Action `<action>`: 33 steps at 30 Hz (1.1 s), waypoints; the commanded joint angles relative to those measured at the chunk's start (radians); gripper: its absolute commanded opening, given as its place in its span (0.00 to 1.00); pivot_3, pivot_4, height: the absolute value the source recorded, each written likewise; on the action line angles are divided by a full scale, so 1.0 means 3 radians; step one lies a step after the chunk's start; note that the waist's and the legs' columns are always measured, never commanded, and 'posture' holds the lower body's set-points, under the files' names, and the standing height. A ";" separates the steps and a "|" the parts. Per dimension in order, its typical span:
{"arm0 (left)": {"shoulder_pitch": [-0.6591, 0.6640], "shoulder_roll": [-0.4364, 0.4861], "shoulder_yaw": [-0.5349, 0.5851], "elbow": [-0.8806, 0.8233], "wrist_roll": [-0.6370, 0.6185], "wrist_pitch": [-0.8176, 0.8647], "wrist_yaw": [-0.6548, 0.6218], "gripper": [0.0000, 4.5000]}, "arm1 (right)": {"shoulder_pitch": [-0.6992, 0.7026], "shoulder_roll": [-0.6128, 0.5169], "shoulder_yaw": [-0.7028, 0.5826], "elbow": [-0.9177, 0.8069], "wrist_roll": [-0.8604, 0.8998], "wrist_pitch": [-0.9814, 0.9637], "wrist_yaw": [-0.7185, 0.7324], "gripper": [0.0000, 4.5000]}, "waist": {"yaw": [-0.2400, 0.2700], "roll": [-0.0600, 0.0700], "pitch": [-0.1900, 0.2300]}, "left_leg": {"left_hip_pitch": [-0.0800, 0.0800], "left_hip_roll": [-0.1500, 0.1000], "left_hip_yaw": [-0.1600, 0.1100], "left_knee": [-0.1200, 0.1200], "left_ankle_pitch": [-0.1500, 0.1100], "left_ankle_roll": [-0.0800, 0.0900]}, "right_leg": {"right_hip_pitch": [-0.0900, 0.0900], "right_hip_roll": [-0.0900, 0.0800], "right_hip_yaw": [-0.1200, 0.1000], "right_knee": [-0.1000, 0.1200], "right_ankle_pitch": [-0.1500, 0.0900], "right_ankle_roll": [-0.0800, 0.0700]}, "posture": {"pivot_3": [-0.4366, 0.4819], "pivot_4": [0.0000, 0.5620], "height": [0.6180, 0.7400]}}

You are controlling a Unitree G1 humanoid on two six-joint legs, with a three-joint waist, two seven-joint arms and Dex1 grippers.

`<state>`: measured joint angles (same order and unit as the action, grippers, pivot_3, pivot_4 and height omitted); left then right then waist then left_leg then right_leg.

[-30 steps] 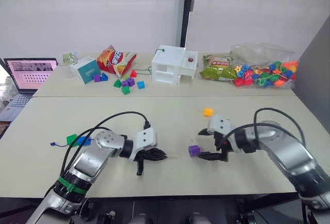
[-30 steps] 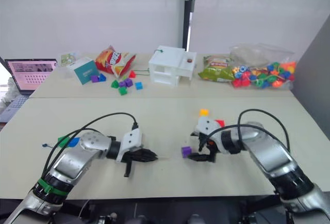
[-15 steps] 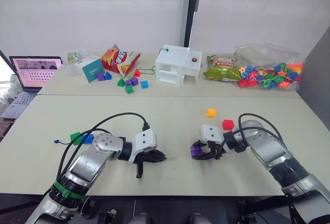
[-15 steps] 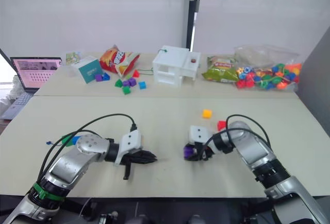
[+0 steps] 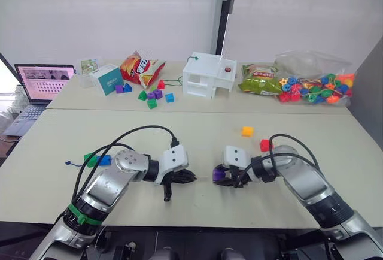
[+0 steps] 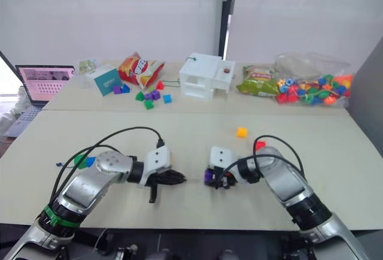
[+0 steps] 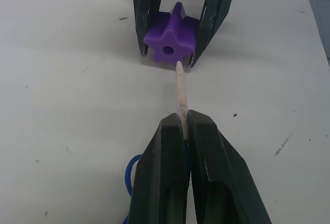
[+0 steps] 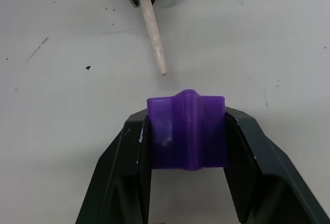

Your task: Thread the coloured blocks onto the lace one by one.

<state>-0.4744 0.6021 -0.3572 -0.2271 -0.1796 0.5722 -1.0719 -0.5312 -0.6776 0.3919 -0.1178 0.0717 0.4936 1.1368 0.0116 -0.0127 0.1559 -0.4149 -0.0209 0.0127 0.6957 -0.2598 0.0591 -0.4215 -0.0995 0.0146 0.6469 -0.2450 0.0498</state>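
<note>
**Purple block brought up to the lace tip**

I see the table (image 5: 197,125) with both arms low at its near edge. Since a second ago my right gripper (image 5: 226,177) has swung left toward the left gripper (image 5: 187,177) and now grasps the purple block (image 7: 170,41), which then lay loose on the table. The left gripper is clenched on the lace (image 7: 180,87), its pale tip just short of the block's hole. Yellow block (image 5: 246,131) and red block (image 5: 265,145) sit farther right; green block (image 5: 90,159) and blue block (image 5: 105,160) lie at left.
</note>
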 commanded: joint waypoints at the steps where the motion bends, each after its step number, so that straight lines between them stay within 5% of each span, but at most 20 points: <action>1: -0.0106 -0.0014 -0.0044 -0.0085 0.0040 0.0012 0.0032 0.00 | 0.0005 0.0001 -0.0004 -0.0161 -0.0013 0.0060 -0.0028 0.31 | -0.0001 0.0000 0.0000 | 0.0000 0.0000 0.0000 0.0000 0.0000 0.0000 | 0.0000 0.0000 0.0000 0.0000 0.0000 0.0000 | 0.48 0.27 1.00; 20: -0.0195 -0.0080 -0.0157 -0.0018 0.0137 0.0020 0.0098 0.00 | 0.0005 -0.0005 0.0000 -0.0291 0.0004 0.0184 -0.0002 0.31 | -0.0003 0.0000 0.0000 | 0.0000 0.0001 0.0000 0.0000 0.0000 -0.0001 | 0.0000 0.0002 0.0000 0.0000 0.0000 0.0000 | 0.48 0.27 1.00; 33: -0.0340 -0.0412 -0.0297 0.0055 0.0160 0.0067 0.0163 0.00 | -0.0019 0.0011 0.0013 -0.0328 0.0004 0.0282 -0.0003 0.31 | -0.0001 0.0000 0.0000 | 0.0000 0.0001 0.0000 0.0001 0.0001 -0.0001 | 0.0000 0.0003 0.0000 0.0000 0.0000 0.0000 | 0.48 0.27 1.00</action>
<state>-0.5472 0.5068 -0.4340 -0.1842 -0.1195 0.5957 -1.0285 -0.5254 -0.6822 0.4003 -0.1832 0.0605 0.5785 1.1351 0.0112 -0.0127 0.1559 -0.4149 -0.0208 0.0127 0.6961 -0.2597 0.0589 -0.4214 -0.0988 0.0145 0.6469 -0.2450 0.0498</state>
